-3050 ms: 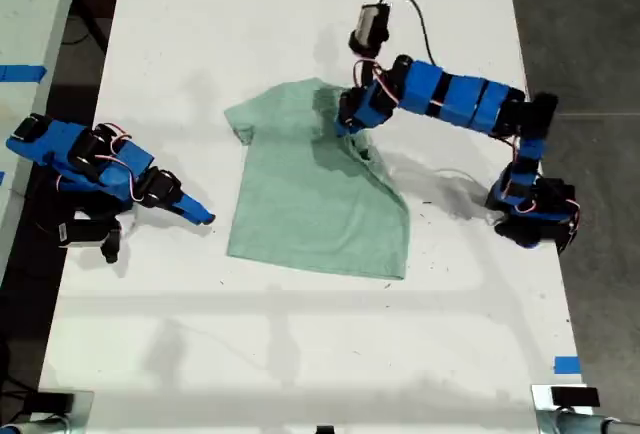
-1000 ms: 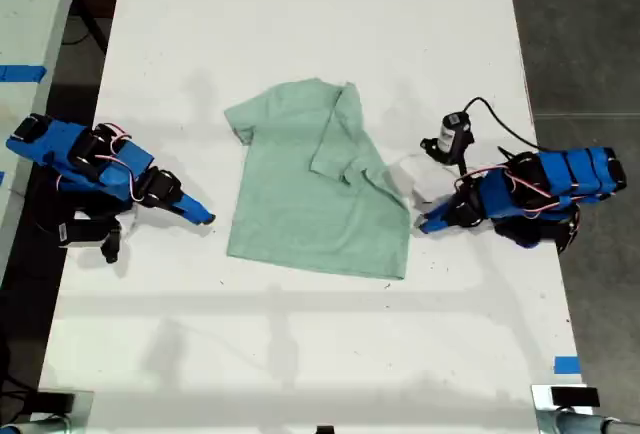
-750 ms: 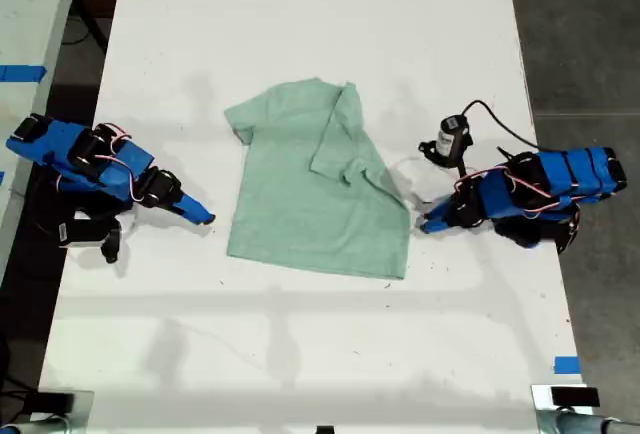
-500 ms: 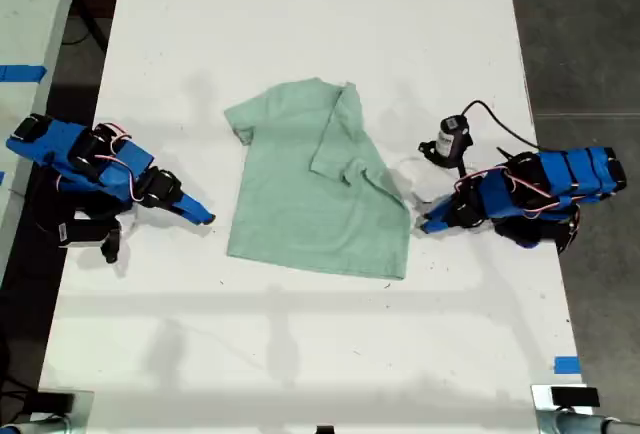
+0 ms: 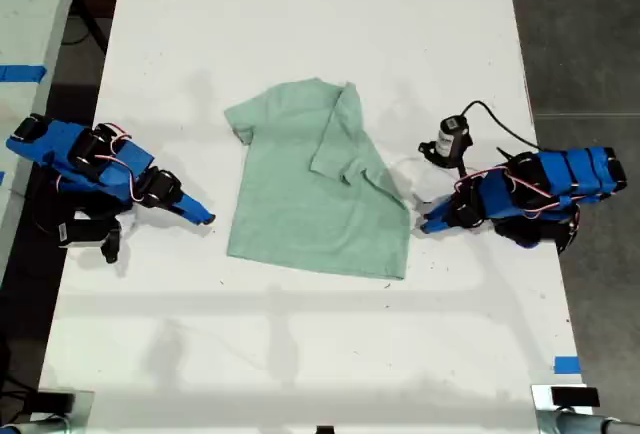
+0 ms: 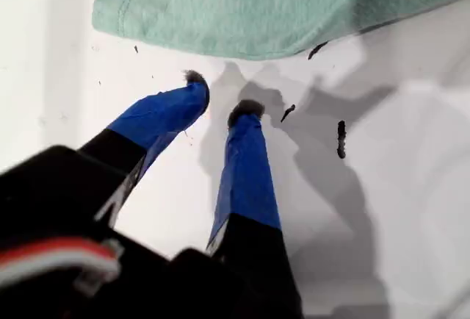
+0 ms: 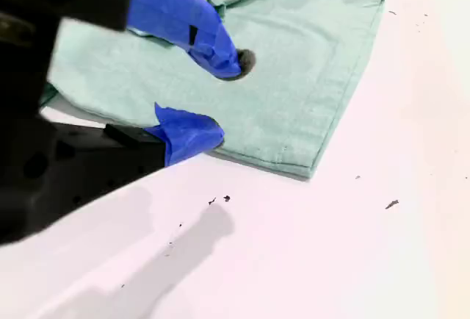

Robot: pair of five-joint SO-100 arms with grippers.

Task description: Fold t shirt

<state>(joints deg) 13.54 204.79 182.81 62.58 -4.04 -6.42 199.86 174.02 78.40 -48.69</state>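
T shirt (image 5: pixel 312 194) | flat | long axis collar-to-hem, collar toward exterior view's top

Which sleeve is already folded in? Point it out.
The exterior view's right sleeve, flipped over onto the t shirt; the other sleeve spreads out flat.

Both arms low, folded; my first hand (image 6: pixel 219 97) and my second hand (image 7: pixel 214 97) slightly parted, empty

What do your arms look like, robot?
Both my arms are chunky bright blue blocks with black joints and thin red and white wires. My first gripper and my second gripper each have two pointy blue fingers on black bases. A small black and silver camera with a black cable rides on my first arm.
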